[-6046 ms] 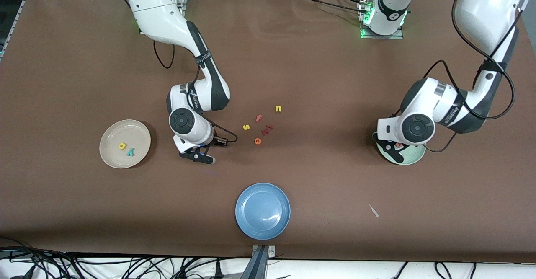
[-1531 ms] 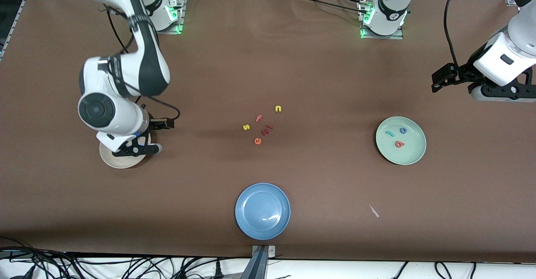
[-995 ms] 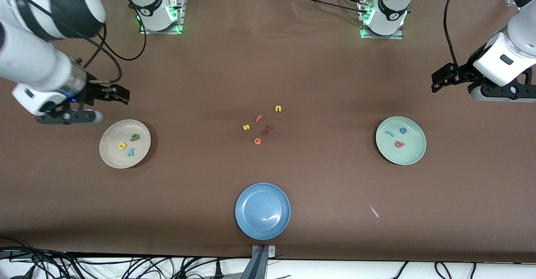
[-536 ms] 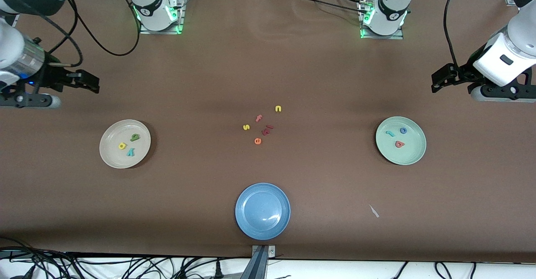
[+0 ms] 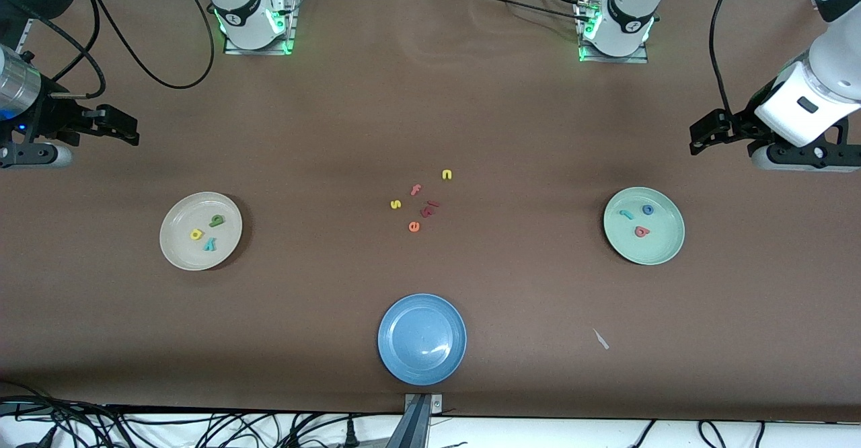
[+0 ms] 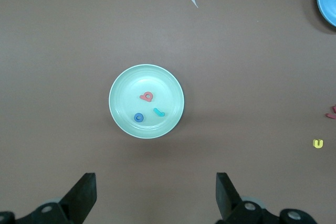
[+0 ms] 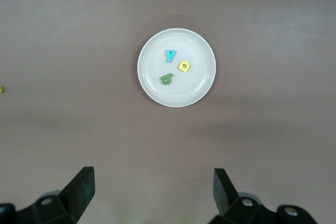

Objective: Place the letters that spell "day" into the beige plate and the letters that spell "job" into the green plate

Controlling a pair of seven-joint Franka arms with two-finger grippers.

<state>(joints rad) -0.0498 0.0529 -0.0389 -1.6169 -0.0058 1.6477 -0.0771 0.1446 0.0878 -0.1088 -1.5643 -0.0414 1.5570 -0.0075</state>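
1. The beige plate (image 5: 200, 231) holds the yellow d (image 5: 196, 234), green a (image 5: 216, 220) and teal y (image 5: 210, 244); the green plate (image 5: 644, 225) holds the teal j (image 5: 626, 214), blue o (image 5: 648, 210) and salmon b (image 5: 642, 232). The sorting looks done.
2. The right gripper (image 7: 152, 195) hangs released and empty, high above the table near the beige plate; the left gripper (image 6: 155, 198) likewise near the green plate.
3. Risk: a needless return could nudge a plate or grab the orange e (image 5: 414, 227) lying between the plates.

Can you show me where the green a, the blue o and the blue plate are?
green a (image 5: 216, 220): front view, middle of the letter, in the beige plate.
blue o (image 5: 648, 210): front view, its ring, in the green plate.
blue plate (image 5: 403, 360): front view, bare rim.
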